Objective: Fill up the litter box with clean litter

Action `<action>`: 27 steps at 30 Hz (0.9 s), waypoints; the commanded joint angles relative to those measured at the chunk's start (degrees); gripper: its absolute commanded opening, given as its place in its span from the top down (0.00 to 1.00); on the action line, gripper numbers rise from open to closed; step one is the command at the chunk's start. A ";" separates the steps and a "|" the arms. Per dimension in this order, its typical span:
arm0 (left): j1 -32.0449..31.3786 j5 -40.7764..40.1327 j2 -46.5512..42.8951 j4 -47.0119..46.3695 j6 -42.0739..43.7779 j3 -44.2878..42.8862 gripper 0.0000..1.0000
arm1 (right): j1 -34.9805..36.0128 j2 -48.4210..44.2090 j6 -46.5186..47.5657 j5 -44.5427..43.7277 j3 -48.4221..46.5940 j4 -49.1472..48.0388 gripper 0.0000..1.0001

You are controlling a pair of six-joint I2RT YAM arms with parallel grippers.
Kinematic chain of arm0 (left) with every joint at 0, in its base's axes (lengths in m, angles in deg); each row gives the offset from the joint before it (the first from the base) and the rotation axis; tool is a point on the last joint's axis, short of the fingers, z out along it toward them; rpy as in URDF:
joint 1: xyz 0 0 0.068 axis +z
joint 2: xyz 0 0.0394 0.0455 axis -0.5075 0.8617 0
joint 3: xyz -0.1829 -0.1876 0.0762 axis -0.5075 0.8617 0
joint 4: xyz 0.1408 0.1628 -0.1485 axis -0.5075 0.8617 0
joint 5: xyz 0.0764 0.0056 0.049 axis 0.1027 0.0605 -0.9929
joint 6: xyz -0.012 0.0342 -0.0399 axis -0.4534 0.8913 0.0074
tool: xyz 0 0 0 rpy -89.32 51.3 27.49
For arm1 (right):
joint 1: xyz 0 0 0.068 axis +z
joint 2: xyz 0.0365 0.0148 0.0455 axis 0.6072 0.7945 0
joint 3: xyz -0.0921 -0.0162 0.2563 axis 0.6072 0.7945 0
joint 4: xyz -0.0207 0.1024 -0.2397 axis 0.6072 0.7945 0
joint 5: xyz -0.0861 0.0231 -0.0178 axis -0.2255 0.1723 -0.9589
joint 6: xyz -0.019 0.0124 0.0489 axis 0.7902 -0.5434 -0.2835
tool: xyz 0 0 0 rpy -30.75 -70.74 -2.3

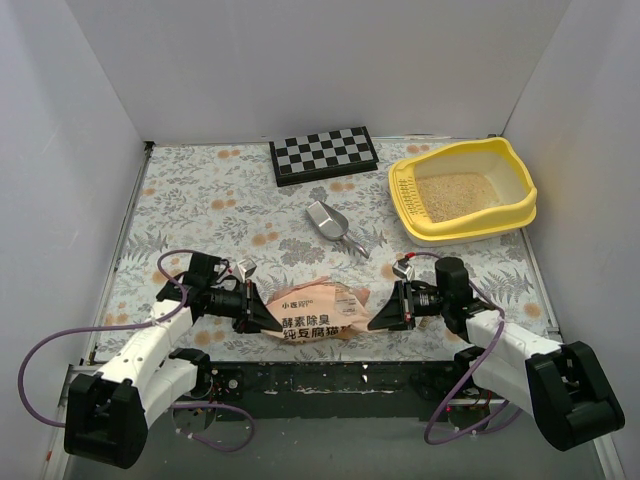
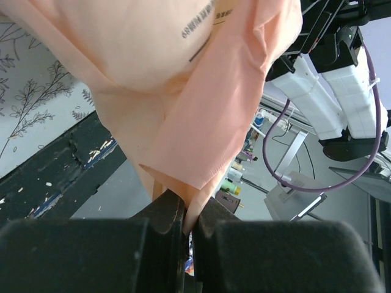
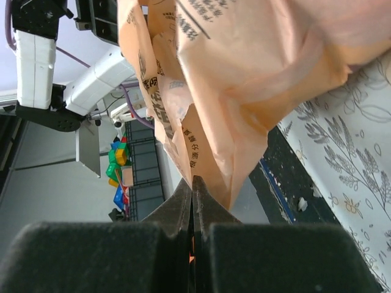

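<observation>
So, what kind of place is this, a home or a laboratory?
Probably a robot test cell in a laboratory, not a home. Plain white panels wall in a table, the left arm and right arm are mounted at its near edge, and the litter box and checkerboard look like staged props.

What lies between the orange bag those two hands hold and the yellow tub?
Only the silver metal scoop lies near that path, flat on the flower-patterned table, slightly left of the straight line from the peach-orange crinkled bag to the yellow plastic litter box. A lifted bag could probably pass over it.
</observation>
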 commanded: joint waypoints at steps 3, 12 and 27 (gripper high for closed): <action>0.56 -7.12 0.86 6.13 5.68 0.79 1.00 | -0.65 -1.87 5.24 -0.86 2.06 7.45 0.99; 0.56 -7.30 1.74 6.13 6.73 -0.17 1.00 | -0.65 -4.60 22.34 -6.11 -9.59 26.21 0.73; 0.65 -5.63 2.09 5.78 7.70 -1.49 1.00 | 18.57 2.25 51.10 -29.93 -44.07 39.88 0.38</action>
